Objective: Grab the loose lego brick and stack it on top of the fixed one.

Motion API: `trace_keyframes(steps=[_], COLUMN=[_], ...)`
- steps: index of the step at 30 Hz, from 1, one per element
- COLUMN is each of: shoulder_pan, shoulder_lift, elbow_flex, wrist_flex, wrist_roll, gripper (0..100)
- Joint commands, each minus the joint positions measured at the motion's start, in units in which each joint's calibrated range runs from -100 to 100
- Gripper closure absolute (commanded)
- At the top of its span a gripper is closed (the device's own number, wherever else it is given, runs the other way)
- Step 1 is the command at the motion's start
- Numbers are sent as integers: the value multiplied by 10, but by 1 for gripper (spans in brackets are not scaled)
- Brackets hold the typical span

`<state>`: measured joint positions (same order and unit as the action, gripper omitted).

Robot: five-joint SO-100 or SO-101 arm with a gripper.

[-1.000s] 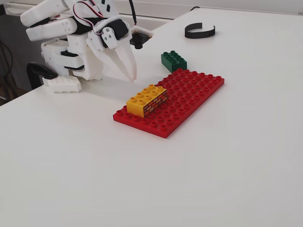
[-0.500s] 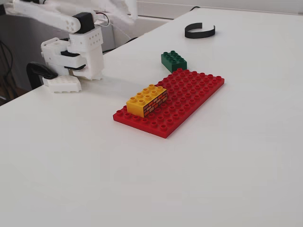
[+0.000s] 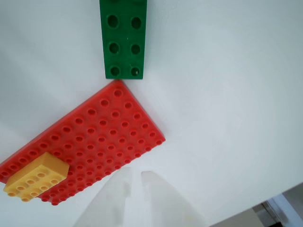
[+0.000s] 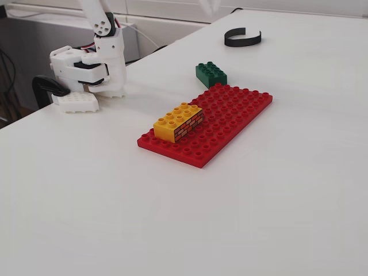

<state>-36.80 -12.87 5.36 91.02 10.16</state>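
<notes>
The loose dark green lego brick [image 3: 124, 40] lies on the white table at the top of the wrist view, touching a corner of the red studded baseplate [image 3: 109, 137]. In the fixed view the green brick [image 4: 211, 73] lies just behind the baseplate [image 4: 230, 118]. The fixed yellow brick [image 3: 37, 179] with brick-wall sides sits on the baseplate's lower left end; in the fixed view the yellow brick [image 4: 179, 121] is on the near left end. My gripper [image 3: 136, 176] hangs high above the table below the baseplate in the wrist view, its pale fingers a narrow gap apart and empty.
The arm's white base [image 4: 92, 69] stands at the table's left edge in the fixed view. A black curved band [image 4: 242, 38] lies at the back. The table edge [image 3: 258, 210] shows at the wrist view's lower right.
</notes>
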Motion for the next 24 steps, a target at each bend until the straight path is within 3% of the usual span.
trace_keyframes(steps=[1,7,14,24], shoulder_pan=[-27,-45,-93,-100], shoulder_lift=[107,188,197,196], elbow_flex=[-30,3,61,81], wrist_flex=[-39,-110,-134,-91], wrist_roll=[0,-8,-21,-47], gripper=[98,97,80,79])
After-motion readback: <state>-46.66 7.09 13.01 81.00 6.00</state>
